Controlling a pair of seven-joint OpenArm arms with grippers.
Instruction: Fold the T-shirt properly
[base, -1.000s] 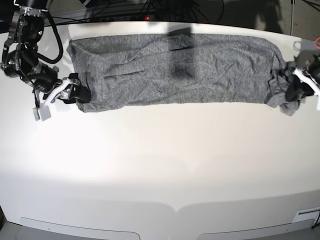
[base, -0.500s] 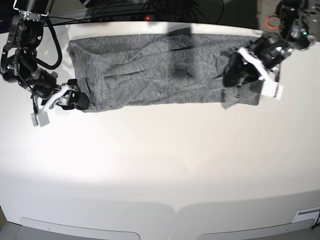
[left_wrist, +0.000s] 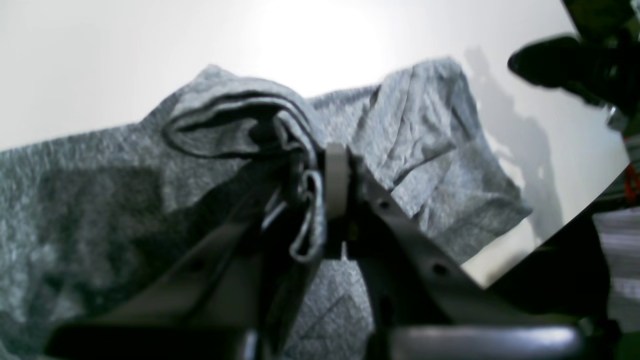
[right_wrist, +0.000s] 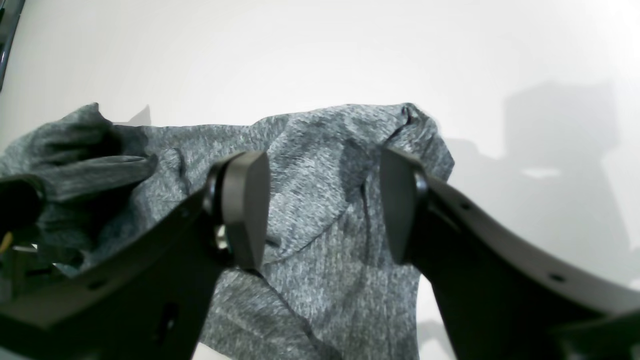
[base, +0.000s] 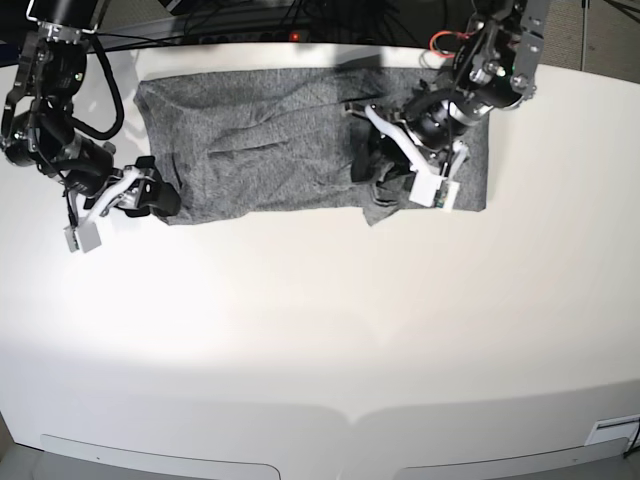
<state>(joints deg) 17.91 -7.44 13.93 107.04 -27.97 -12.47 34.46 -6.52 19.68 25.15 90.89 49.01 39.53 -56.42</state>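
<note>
The T-shirt (base: 270, 140) is spread on the table (base: 320, 330). A bunched fold is pinched in the left gripper (left_wrist: 320, 190), whose fingertips are hidden by cloth. Fabric is straddled, ungripped, by the wide-spread right gripper (right_wrist: 325, 205).

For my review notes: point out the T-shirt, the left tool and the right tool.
T-shirt (base: 270, 150): base view, flat middle of the cloth.
Left tool (left_wrist: 320, 200): left wrist view, between the fingertips, clamped on bunched shirt fabric.
Right tool (right_wrist: 325, 205): right wrist view, the gap between its open pads.
</note>
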